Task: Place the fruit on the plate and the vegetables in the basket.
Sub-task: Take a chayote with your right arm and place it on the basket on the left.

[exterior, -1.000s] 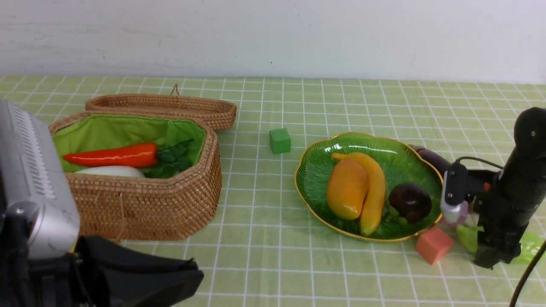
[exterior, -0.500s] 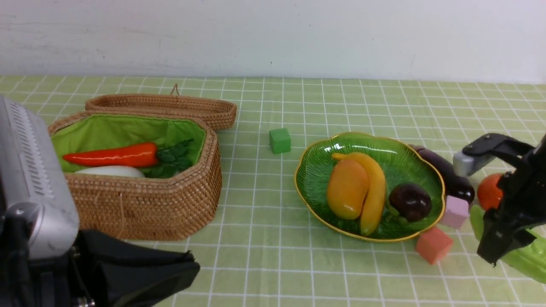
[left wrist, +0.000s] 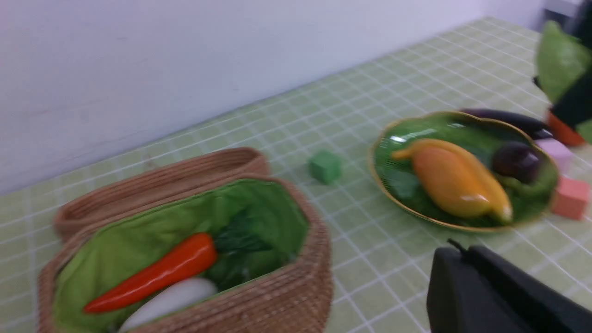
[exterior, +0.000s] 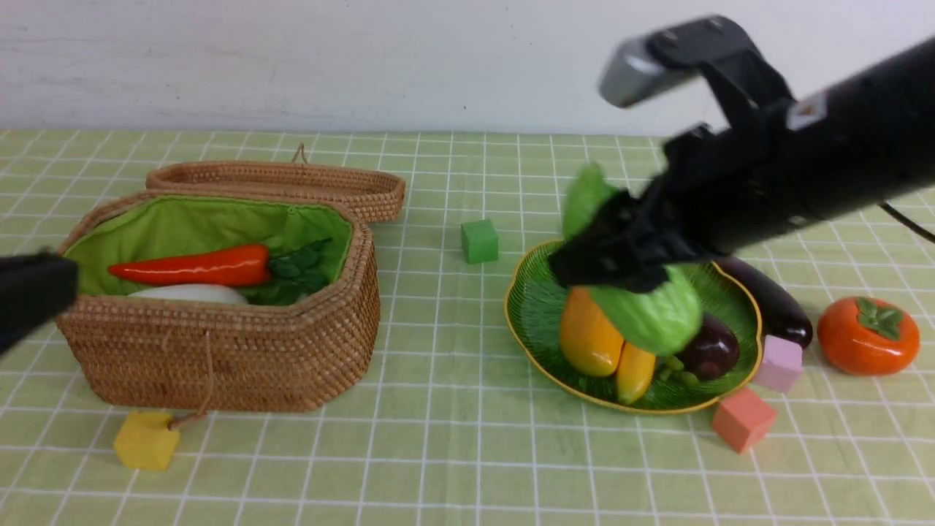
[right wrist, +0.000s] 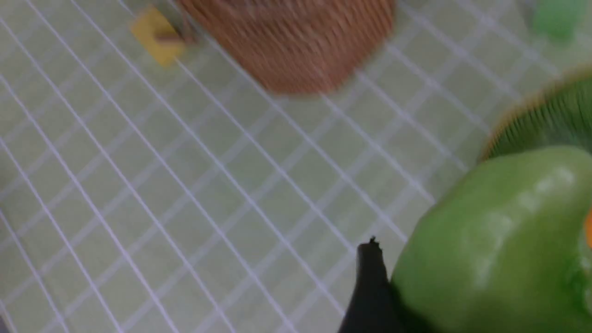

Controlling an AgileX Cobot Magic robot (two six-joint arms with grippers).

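Observation:
My right gripper (exterior: 613, 259) is shut on the light-green cucumber (exterior: 650, 314) and holds it in the air over the green plate (exterior: 522, 307). One black finger (right wrist: 370, 282) presses the cucumber (right wrist: 499, 240). On the plate lie the mango (exterior: 588, 336), banana (exterior: 634, 371) and mangosteen (exterior: 714, 349). The eggplant (exterior: 774, 299) and persimmon (exterior: 868, 336) rest on the cloth to the plate's right. The wicker basket (exterior: 219, 358) holds the chili (exterior: 197, 267) and radish (exterior: 193, 294). My left gripper (left wrist: 462, 256) is shut and empty, near the basket's left side.
The basket's lid (exterior: 277, 183) lies open behind it. A green cube (exterior: 479, 241) sits between basket and plate, a yellow cube (exterior: 146, 440) in front of the basket, and pink (exterior: 778, 361) and coral (exterior: 741, 418) cubes by the plate's near-right rim.
My right gripper has lifted the cucumber off the cloth at the far right and swung it left and up over the plate. The left arm has drawn back, uncovering the yellow cube.

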